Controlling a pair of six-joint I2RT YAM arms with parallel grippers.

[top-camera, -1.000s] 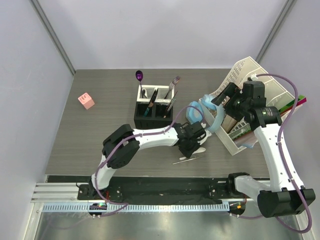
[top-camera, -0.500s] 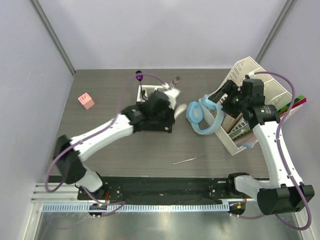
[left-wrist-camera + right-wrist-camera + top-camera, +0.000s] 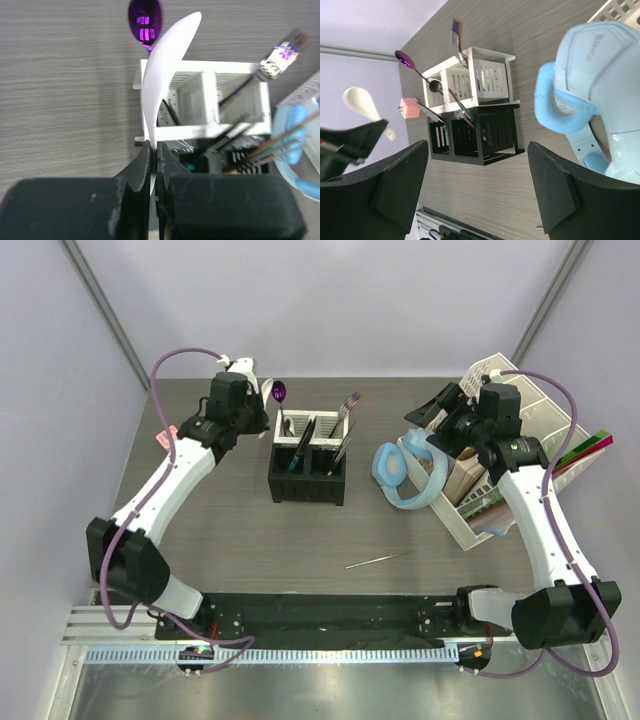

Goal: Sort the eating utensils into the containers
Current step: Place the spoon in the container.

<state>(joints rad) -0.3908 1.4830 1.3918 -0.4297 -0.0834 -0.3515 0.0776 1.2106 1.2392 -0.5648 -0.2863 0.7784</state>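
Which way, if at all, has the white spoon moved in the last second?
Yes: the white spoon was carried from the table near-right of the black caddy to its far-left side, beside the purple spoon.

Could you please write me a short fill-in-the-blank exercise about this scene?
1. The soup spoon gripped by the left tool is ____ in colour.
2. The right tool holds nothing and stands ____.
3. The spoon rising highest from the caddy is ____ in colour.
Missing words: white; open; purple.
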